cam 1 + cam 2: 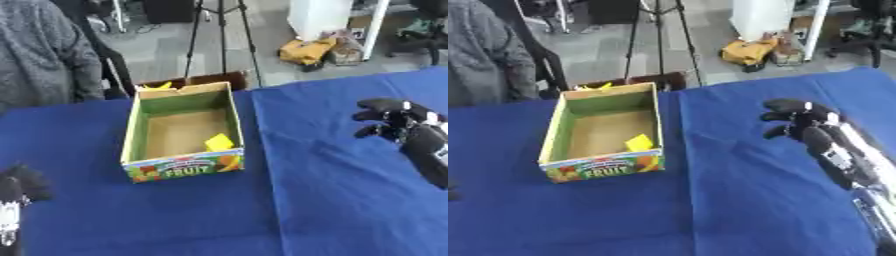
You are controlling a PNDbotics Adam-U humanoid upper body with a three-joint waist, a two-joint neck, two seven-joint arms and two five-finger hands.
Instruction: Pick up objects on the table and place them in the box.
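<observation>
the box (182, 165) sits at 10 o'clock from the right hand (802, 122), a yellow item (219, 142) already inside. that hand hovers over bare cloth (737, 200), fingers open, seemingly holding nothing. left hand (17, 192) idles at 8 o'clock, its state unclear. next: find another object.

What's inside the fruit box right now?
Inside the fruit box one small yellow object lies on the brown floor by the near right corner. The rest of the visible floor looks bare. The near wall hides the strip of floor just behind it.
</observation>
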